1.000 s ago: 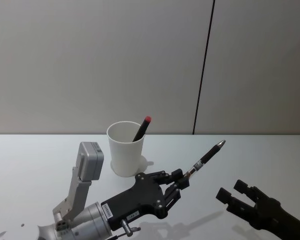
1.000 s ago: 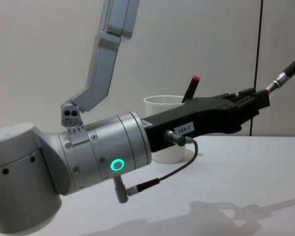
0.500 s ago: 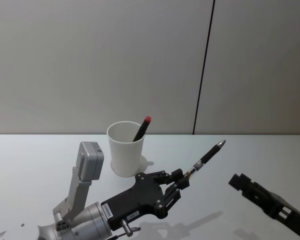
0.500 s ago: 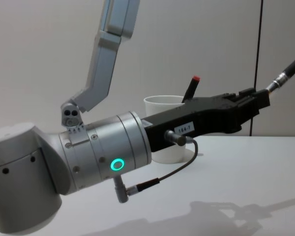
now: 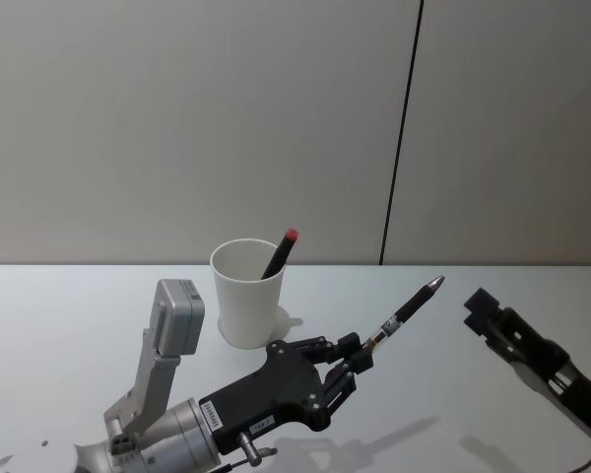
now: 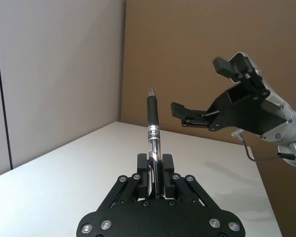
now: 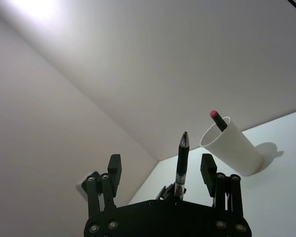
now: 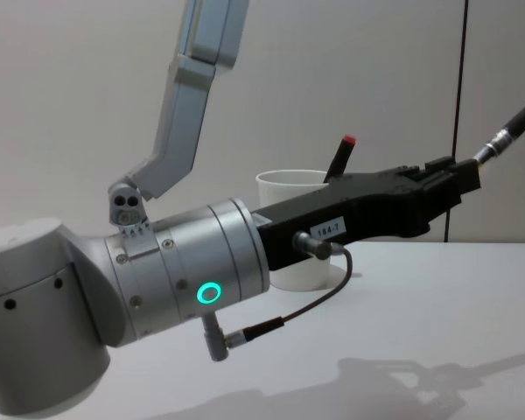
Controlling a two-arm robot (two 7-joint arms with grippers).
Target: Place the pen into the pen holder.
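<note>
While the left gripper (image 5: 360,353) stays clamped on the pen (image 5: 406,307) near the white paper-cup pen holder (image 5: 246,296), the right gripper (image 5: 481,305) has risen toward the pen tip, fingers apart, suggesting a handover first.

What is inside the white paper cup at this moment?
One dark pen with a red end leans inside the cup, its top above the rim. The cup wall hides its lower part and the bottom.

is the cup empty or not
Not empty: a red-tipped pen leans inside the pen holder. Left gripper holds the black pen outside; right gripper open beside it.
</note>
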